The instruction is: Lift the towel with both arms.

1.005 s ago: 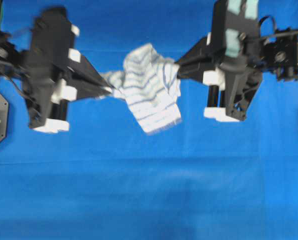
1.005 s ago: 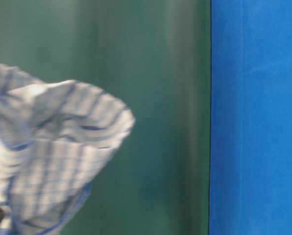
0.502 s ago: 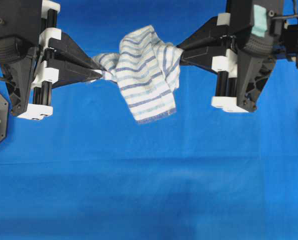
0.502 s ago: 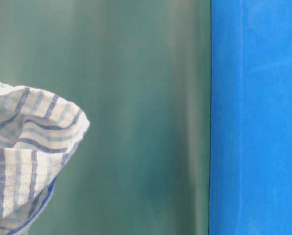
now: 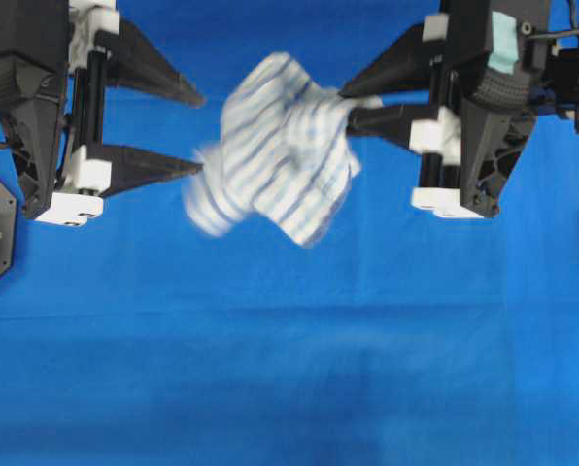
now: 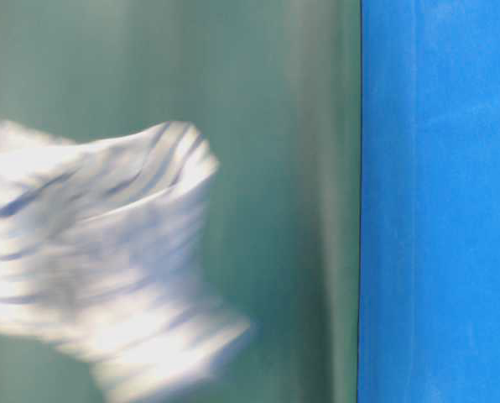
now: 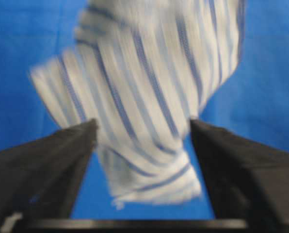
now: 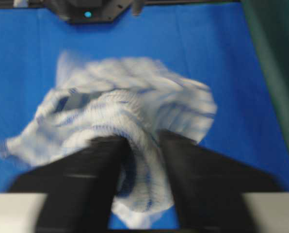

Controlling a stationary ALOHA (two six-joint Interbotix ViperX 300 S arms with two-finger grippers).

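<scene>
Here the left gripper [image 5: 200,134] gapes wide beside the towel [image 5: 282,146], holding nothing. The right gripper's [image 5: 346,107] jaws stand slightly parted, towel bunched between them. The blurred towel hangs above the blue cloth [image 5: 289,369].

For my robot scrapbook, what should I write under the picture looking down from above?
Left gripper, jaws wide, lets go of the blurred striped towel above the blue cloth.
</scene>
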